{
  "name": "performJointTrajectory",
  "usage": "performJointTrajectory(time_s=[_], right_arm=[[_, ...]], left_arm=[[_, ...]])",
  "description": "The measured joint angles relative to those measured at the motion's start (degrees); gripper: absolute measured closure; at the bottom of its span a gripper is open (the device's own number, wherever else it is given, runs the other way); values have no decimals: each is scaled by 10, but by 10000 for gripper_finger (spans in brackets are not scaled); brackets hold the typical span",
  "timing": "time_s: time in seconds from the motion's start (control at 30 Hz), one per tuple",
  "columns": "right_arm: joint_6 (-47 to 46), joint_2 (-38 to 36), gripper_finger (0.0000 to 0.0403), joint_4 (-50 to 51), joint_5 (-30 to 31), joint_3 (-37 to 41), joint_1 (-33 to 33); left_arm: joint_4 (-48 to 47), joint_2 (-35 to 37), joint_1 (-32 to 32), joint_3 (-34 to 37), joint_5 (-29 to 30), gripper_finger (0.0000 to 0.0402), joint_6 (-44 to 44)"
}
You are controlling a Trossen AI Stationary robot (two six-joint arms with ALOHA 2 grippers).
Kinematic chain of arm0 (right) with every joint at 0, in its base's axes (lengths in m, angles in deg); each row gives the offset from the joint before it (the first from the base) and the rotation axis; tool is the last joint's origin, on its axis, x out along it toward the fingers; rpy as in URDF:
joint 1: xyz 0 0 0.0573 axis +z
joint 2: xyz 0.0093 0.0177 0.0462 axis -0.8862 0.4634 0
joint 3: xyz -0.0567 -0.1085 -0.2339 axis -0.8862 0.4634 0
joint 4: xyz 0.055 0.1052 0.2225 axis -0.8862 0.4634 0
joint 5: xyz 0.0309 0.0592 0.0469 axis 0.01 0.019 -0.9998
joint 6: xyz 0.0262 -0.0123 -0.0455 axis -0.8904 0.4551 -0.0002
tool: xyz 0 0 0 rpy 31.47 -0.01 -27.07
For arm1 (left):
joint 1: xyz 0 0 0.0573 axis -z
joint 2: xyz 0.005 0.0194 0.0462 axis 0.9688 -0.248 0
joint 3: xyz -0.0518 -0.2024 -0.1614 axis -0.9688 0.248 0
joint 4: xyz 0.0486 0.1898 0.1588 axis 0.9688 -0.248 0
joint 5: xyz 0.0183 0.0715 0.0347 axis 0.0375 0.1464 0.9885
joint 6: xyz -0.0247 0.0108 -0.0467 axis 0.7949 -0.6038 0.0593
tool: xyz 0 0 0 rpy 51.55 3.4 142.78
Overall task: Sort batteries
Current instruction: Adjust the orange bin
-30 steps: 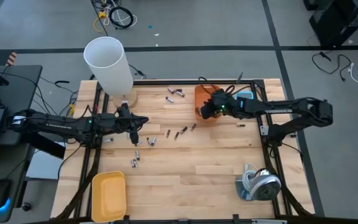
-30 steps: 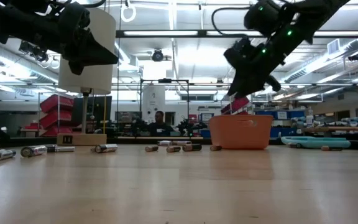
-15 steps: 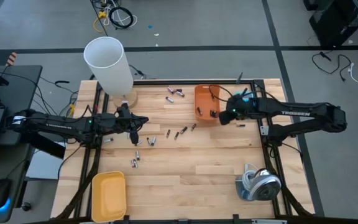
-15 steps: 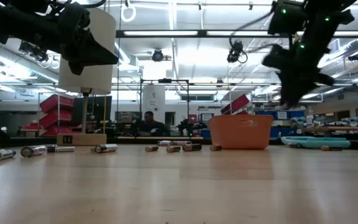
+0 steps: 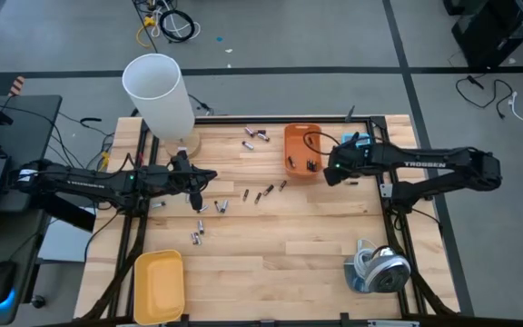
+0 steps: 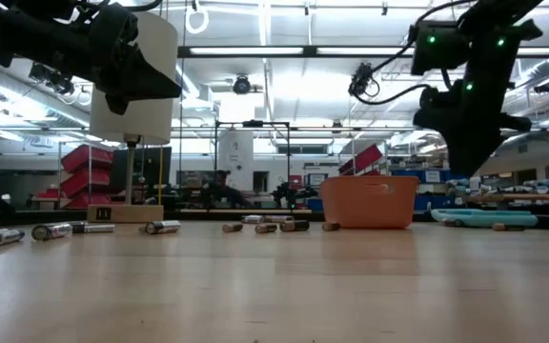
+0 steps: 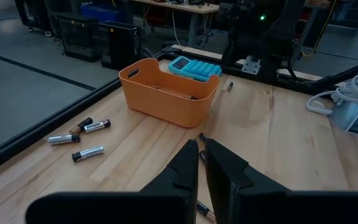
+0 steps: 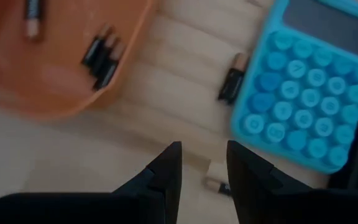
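Observation:
Small silvery and dark batteries lie scattered on the wooden table: a group (image 5: 257,136) by the far edge, some (image 5: 263,193) at the middle, others (image 5: 198,234) nearer. Several dark batteries (image 8: 101,53) lie on the floor of the orange bin (image 5: 300,150). My left gripper (image 5: 198,202) hovers shut over the middle-left of the table, with a battery (image 7: 201,138) on the wood just beyond its tips (image 7: 200,152). My right gripper (image 8: 202,163) is open and points down between the bin and the blue calculator (image 8: 309,93), above a loose battery (image 8: 216,182). Another battery (image 8: 232,78) lies next to the calculator.
A tall white cylinder on a wooden base (image 5: 160,95) stands at the far left. A yellow tray (image 5: 159,286) sits at the near left corner, and a grey tape-like object (image 5: 377,268) at the near right. Bare wood lies between them along the near edge.
My right gripper has moved from above the orange bin toward the table's right edge and a little down, and now stands just right of the bin. The left arm has kept still.

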Motion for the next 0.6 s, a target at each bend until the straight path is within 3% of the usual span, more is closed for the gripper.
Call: performJointTrajectory(time_s=[0.27,0.6], right_arm=[[-35,80,290,-22,33,0,-4],[-14,140,290,-61,65,0,-36]], left_arm=[[-3,0,0,0,0,371,0],[-3,0,0,0,0,371,-1]])
